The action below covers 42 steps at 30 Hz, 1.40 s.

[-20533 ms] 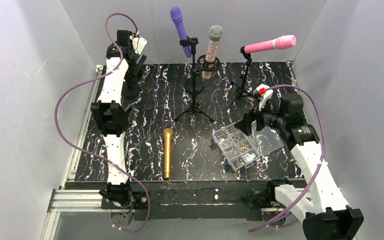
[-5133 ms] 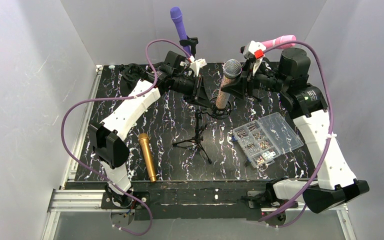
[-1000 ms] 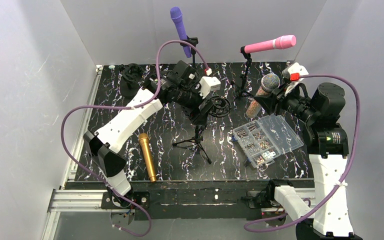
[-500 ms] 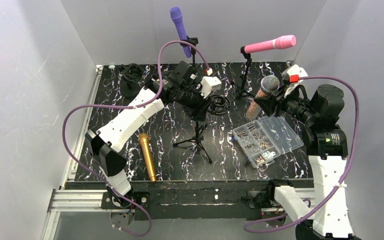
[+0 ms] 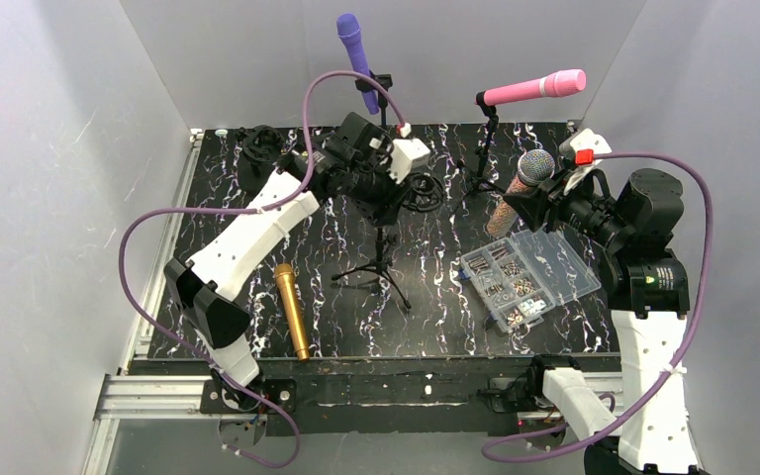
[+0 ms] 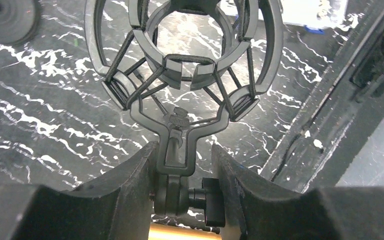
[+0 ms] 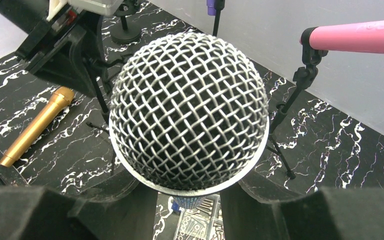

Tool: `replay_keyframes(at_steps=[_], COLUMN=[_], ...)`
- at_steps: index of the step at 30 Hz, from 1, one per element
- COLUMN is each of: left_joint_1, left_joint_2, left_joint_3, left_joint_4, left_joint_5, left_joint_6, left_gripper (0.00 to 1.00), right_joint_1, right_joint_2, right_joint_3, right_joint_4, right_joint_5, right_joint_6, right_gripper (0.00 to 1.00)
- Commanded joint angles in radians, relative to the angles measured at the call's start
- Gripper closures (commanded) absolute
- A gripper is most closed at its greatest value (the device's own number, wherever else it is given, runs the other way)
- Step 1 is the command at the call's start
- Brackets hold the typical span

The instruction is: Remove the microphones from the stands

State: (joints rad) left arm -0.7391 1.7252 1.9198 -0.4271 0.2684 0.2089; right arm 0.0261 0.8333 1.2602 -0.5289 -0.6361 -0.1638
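The left gripper [image 6: 182, 186] is partly closed and clamped on the stand [image 5: 377, 259]. Its two fingers [image 6: 125, 192] press either side of the narrow neck just under the ring-shaped shock mount [image 6: 180, 55]. The ring has nothing in it, and the marbled table shows through its middle. From above, this gripper sits at the top of the tripod stand, toward the far centre of the table.

The right gripper [image 5: 521, 201] is closed part-way around the body of the microphone [image 5: 535, 164], gripping it below the head. In the right wrist view the silver mesh head [image 7: 189, 110] fills the space between the finger tips. The microphone hangs in the air, tilted, over the far right of the table and just beyond the clear parts box [image 5: 544, 282]. It is well apart from the stand.

The table [image 5: 435, 327] is black with white veining. A gold microphone [image 5: 292, 309] lies flat near the left front. At the back, a purple microphone [image 5: 354, 49] and a pink microphone [image 5: 534, 88] sit on their own stands. Plain white walls [image 5: 49, 198] enclose the table on three sides.
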Motion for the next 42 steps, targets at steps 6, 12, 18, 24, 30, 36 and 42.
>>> replay_keyframes(at_steps=[6, 12, 18, 24, 30, 36, 42], left_joint_1=[0.211, 0.38, 0.479, 0.526, 0.526, 0.526, 0.526], left_joint_2=[-0.074, -0.063, -0.024, 0.046, 0.18, 0.233, 0.252], left_joint_3=[0.086, 0.117, 0.151, 0.182, 0.317, 0.331, 0.333], left_joint_4=[0.089, 0.18, 0.235, 0.313, 0.274, 0.326, 0.359], left_joint_5=[-0.064, -0.034, -0.035, -0.13, -0.182, -0.208, -0.212], left_joint_6=[-0.123, -0.242, -0.279, -0.341, -0.343, -0.314, -0.302], left_gripper=[1.0, 1.0, 1.0, 1.0, 1.0, 1.0, 1.0], right_joint_1=[-0.005, -0.006, -0.008, -0.007, -0.009, -0.008, -0.01], right_joint_2=[-0.009, -0.006, 0.001, 0.011, 0.015, 0.025, 0.022], right_joint_3=[0.011, 0.007, 0.011, 0.014, 0.017, 0.016, 0.009], right_joint_4=[0.043, 0.046, 0.049, 0.053, 0.048, 0.05, 0.049], right_joint_5=[-0.019, -0.019, -0.02, -0.026, -0.023, -0.022, -0.021], right_joint_6=[0.006, 0.005, 0.006, 0.01, 0.008, 0.009, 0.007], right_gripper=[0.99, 0.99, 0.99, 0.99, 0.99, 0.99, 0.99])
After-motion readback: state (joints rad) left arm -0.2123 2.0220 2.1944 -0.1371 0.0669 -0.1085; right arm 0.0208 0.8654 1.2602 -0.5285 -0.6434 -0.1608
